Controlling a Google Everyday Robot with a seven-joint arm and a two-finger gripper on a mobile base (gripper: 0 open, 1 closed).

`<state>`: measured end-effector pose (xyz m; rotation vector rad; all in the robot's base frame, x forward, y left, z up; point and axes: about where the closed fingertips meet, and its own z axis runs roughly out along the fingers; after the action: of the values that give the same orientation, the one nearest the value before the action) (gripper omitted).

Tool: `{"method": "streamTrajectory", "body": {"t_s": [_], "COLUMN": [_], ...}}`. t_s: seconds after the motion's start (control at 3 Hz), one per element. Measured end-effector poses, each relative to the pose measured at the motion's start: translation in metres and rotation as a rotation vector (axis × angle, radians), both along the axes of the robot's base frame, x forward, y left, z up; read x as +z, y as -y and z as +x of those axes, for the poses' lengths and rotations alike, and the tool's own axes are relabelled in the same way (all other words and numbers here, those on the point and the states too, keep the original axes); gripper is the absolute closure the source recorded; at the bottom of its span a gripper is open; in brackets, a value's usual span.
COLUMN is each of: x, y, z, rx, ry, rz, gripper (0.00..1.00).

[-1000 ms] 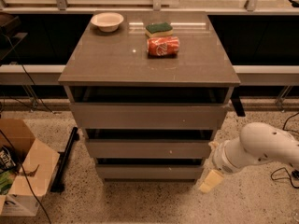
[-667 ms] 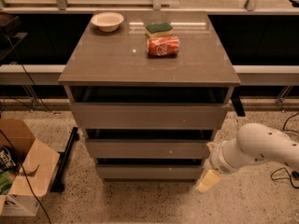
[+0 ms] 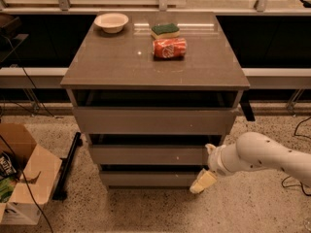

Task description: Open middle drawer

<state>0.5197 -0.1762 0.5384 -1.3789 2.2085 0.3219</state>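
Note:
The middle drawer (image 3: 150, 155) is the medium-width grey-brown front of three, with a tiny pale speck on its face. It sits shut between the wide top drawer (image 3: 153, 121) and the narrow bottom drawer (image 3: 148, 179). My gripper (image 3: 206, 165) is at the cabinet's lower right corner, on the end of the white arm (image 3: 260, 155). It is open and empty. One fingertip (image 3: 210, 148) is by the middle drawer's right end, and the pale yellow finger (image 3: 203, 181) hangs by the bottom drawer's right end.
On the cabinet top (image 3: 112, 62) lie a white bowl (image 3: 112, 22), a green sponge (image 3: 165, 30) and a red can on its side (image 3: 169, 48). An open cardboard box (image 3: 22, 176) stands on the floor at left. Cables run along the floor at right.
My gripper and arm have moved a little left, closer to the right ends of the middle and bottom drawers. The drawers have not moved.

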Motion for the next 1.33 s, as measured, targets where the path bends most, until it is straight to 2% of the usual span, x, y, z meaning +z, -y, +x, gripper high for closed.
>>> {"method": "streamTrajectory", "body": {"t_s": [0.33,0.67,1.0,1.33], "x": [-0.022,-0.041,-0.061,-0.078], "y": [-0.017,-0.024,-0.033,-0.041], "z": [0.032,0.057,0.083,0.107], "rx": [-0.008,-0.026,-0.029,-0.03], "ry": [0.021,0.018,0.003,-0.021], "rz": [0.072,0.135,0.193,0.22], "gripper": [0.0,0.0,0.0,0.0]}}
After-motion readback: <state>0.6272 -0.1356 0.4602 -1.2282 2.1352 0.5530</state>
